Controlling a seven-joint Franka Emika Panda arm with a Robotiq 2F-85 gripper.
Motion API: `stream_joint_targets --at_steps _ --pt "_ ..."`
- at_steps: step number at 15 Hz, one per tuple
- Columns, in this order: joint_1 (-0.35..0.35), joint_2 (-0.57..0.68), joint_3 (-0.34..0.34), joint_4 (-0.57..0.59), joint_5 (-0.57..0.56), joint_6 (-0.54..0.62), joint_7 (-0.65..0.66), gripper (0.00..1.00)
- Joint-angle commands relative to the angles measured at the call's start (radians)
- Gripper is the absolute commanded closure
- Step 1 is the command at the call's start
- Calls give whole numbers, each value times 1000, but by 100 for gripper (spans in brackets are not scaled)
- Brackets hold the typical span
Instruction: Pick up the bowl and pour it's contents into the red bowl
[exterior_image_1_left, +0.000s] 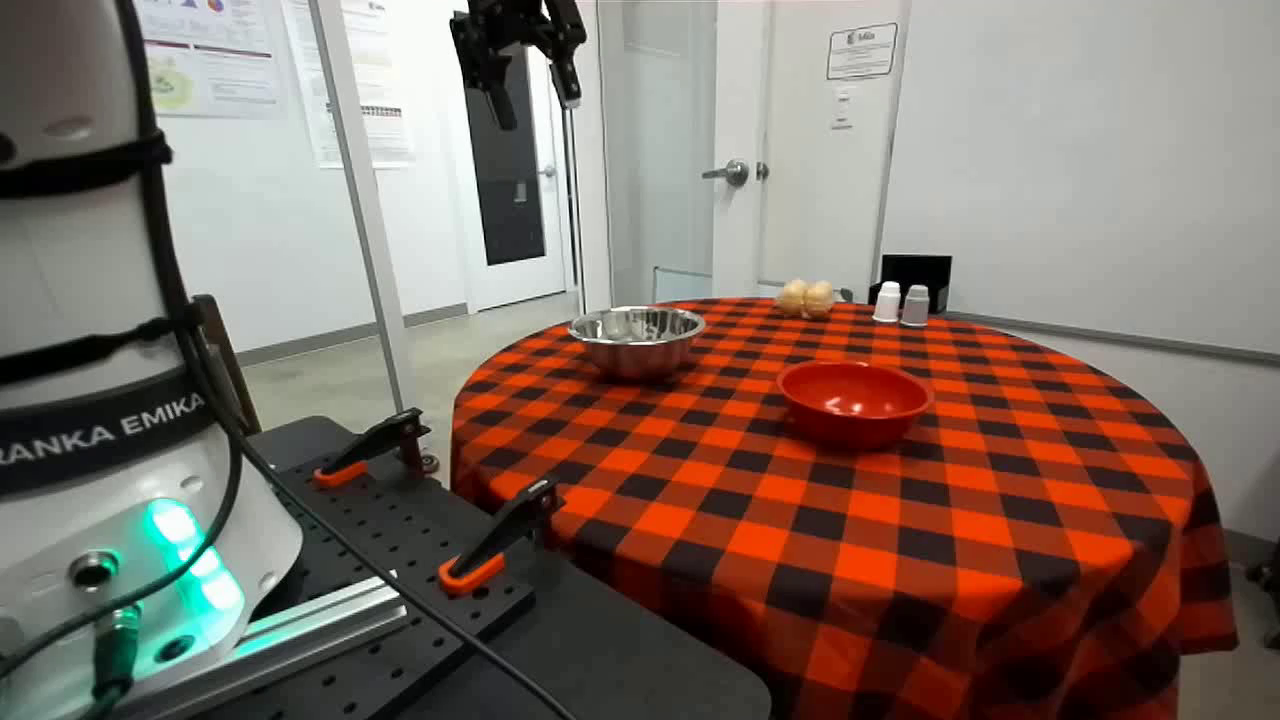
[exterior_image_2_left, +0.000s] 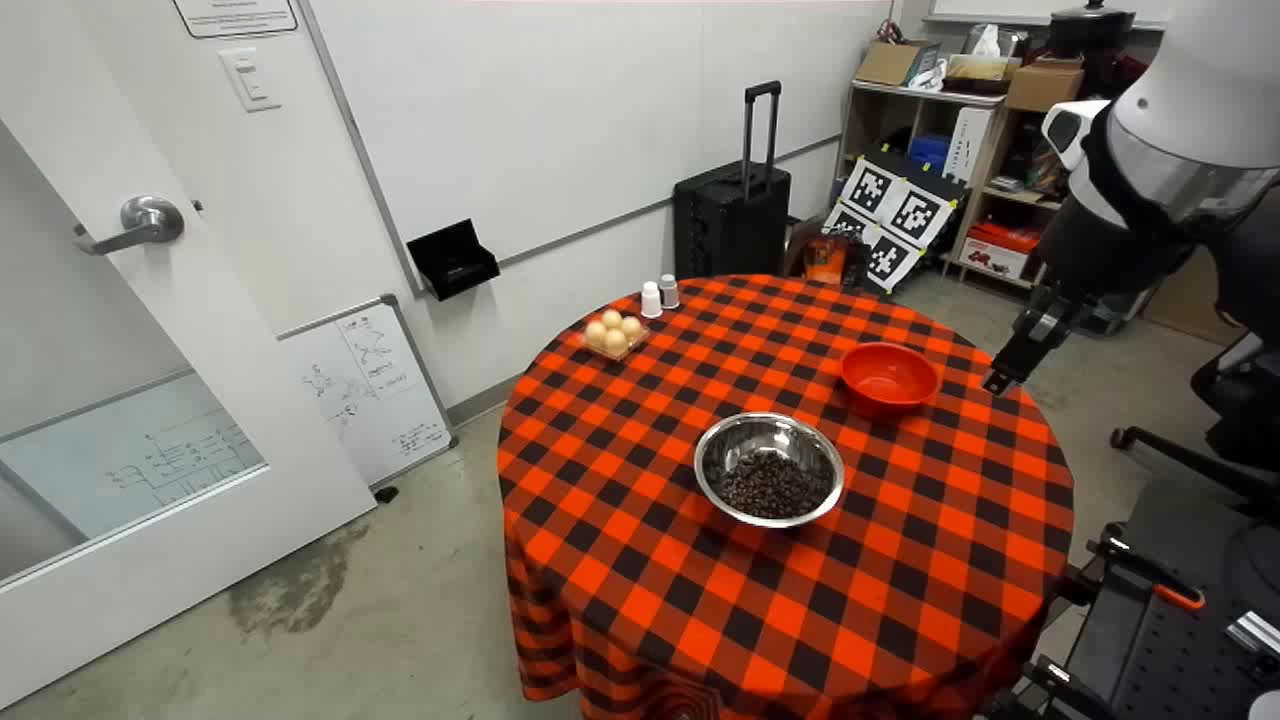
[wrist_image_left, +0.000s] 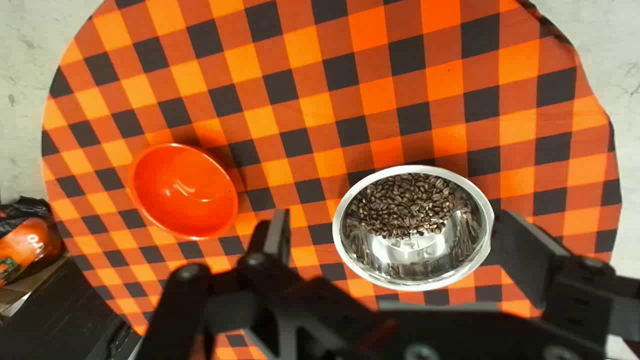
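On the checkered table, the silver steel bowl (exterior_image_1_left: 638, 358) stands upright, with dark coffee beans (exterior_image_2_left: 770, 488) heaped to one side of its inside. Off to its side, and apart from it, sits the glossy red bowl (exterior_image_1_left: 855, 405), whose inside (wrist_image_left: 185, 192) holds nothing. High above the tabletop hangs my gripper (exterior_image_1_left: 537, 112), its jaws spread wide with only air between them. From the wrist view, the steel bowl (wrist_image_left: 410, 277) appears between the two fingers, but it lies well below them. One finger overlaps the bowl's rim only in that view.
A pack of eggs (exterior_image_2_left: 613, 335) and two shakers, one white (exterior_image_2_left: 651, 300) and one grey (exterior_image_2_left: 669, 291), stand near the table's edge. Orange-tipped clamps (exterior_image_1_left: 500, 545) rise from the robot's black base plate beside the table. A black suitcase (exterior_image_2_left: 735, 215) stands behind the table.
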Motion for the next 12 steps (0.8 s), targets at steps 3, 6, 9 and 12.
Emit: stream_joint_targets --at_steps 3,6,9,12 --pt "12 1 -12 2 -10 -4 8 0" --pt "14 25 -27 12 -6 -3 -13 0" --pt "31 32 -55 18 10 -17 -49 0" --pt "39 49 -88 32 12 -18 -95 0"
